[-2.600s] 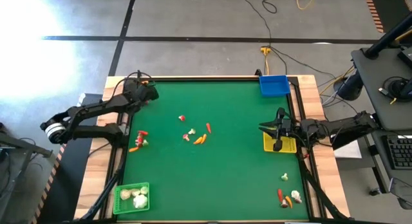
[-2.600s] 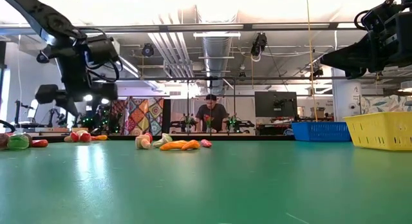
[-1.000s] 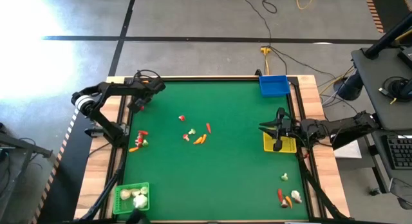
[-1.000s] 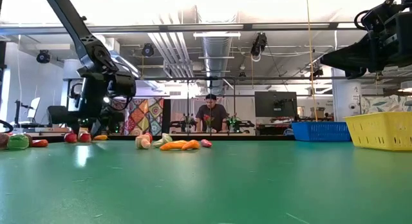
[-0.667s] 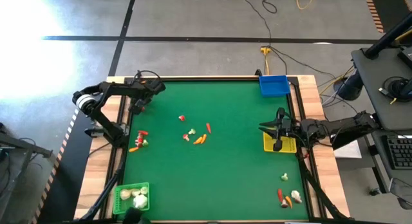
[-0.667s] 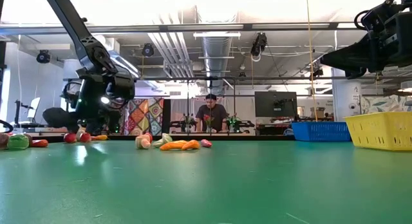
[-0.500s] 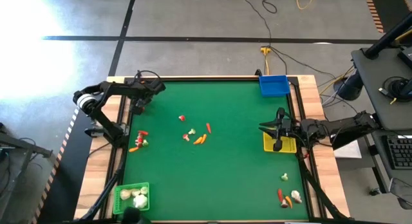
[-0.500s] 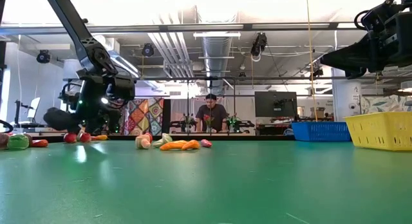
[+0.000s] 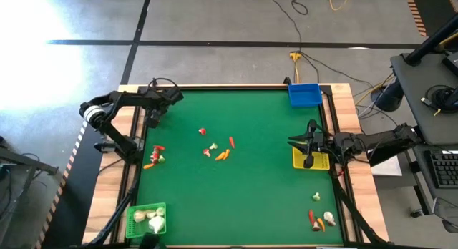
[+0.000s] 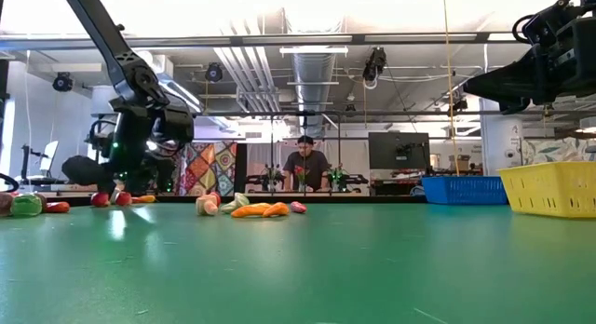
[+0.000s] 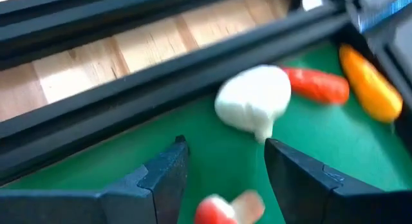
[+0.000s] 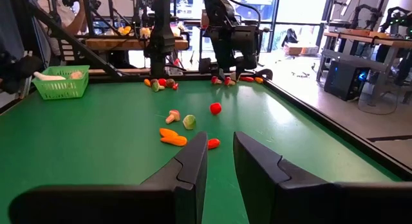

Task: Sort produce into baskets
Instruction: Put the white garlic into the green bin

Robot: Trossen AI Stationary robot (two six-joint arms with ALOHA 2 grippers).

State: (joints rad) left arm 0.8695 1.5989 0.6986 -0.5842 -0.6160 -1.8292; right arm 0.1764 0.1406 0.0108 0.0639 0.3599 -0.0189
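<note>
Table (image 9: 243, 206) holds three baskets: one (image 9: 305, 94) at the far right corner, one (image 9: 310, 158) on the right edge midway, one (image 9: 146, 220) at the near left corner with bulbs (image 9: 154, 222) in it. Loose produce lies in four clusters: centre (image 9: 217, 149), left edge (image 9: 154, 156), far left corner, near right corner (image 9: 320, 217). Left gripper (image 9: 152, 117) sits low near the far left corner, behind the left cluster. Right gripper (image 9: 297, 142) hangs over the right-edge basket's inner side.
</note>
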